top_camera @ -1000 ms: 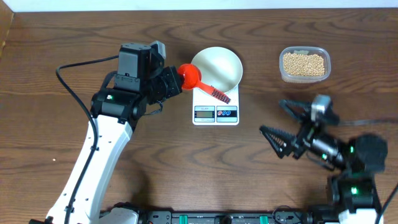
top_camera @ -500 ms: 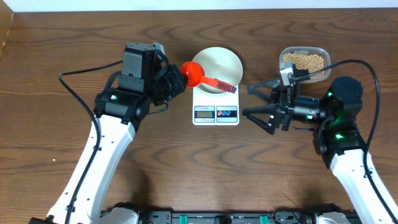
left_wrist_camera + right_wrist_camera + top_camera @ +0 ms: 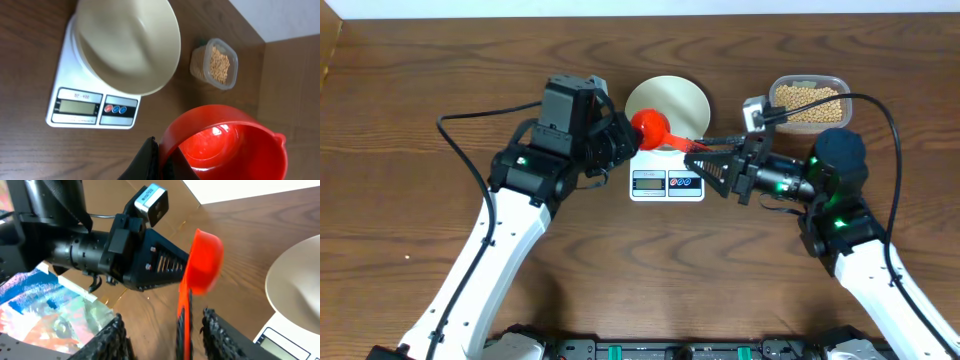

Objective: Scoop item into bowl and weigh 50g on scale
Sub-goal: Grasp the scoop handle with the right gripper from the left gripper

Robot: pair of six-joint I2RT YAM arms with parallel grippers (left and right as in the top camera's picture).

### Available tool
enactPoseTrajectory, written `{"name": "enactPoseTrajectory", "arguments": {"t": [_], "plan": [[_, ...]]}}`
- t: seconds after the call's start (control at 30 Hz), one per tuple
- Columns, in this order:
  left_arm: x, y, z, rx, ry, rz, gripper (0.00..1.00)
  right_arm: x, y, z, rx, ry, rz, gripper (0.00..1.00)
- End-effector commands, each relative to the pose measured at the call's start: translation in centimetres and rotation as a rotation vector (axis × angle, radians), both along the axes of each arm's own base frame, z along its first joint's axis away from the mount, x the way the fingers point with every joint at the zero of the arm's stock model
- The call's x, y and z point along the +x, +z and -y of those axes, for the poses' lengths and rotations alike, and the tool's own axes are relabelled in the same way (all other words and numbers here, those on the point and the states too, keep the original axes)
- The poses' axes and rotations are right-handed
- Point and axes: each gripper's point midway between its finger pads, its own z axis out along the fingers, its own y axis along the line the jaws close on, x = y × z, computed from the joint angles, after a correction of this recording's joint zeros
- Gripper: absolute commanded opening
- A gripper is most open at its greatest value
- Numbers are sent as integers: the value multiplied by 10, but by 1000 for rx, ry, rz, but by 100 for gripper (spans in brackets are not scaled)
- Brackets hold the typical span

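Note:
My left gripper (image 3: 632,134) is shut on the rim of the red scoop (image 3: 650,127), whose cup shows empty in the left wrist view (image 3: 225,145). The scoop's handle (image 3: 682,146) reaches right over the white scale (image 3: 667,182). My right gripper (image 3: 698,156) stands open with that handle (image 3: 184,325) between its fingers (image 3: 216,332), close to one and clear of the other. The white bowl (image 3: 670,100) sits empty on the scale (image 3: 65,85). The beans (image 3: 808,102) fill a clear tub at the back right.
The clear tub (image 3: 216,64) stands on the wood table right of the scale. My left arm (image 3: 95,250) fills the upper left of the right wrist view. The scale's display and buttons (image 3: 666,181) face the front edge.
My right arm swung from the front right up to the scale, and its jaws narrowed around the scoop handle. My left arm shifted slightly right, still holding the scoop.

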Motion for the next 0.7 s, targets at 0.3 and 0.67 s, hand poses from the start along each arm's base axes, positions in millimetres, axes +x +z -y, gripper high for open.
{"name": "enactPoseTrajectory", "arguments": {"t": [0.3,0.67], "plan": [[-11,-8,10,69,-121,29,7,8,-6,-12,-29,-12,20,33],[-8,-13,9,148,-211,100,7,6,-16,-12,-59,-6,6,32]]}}
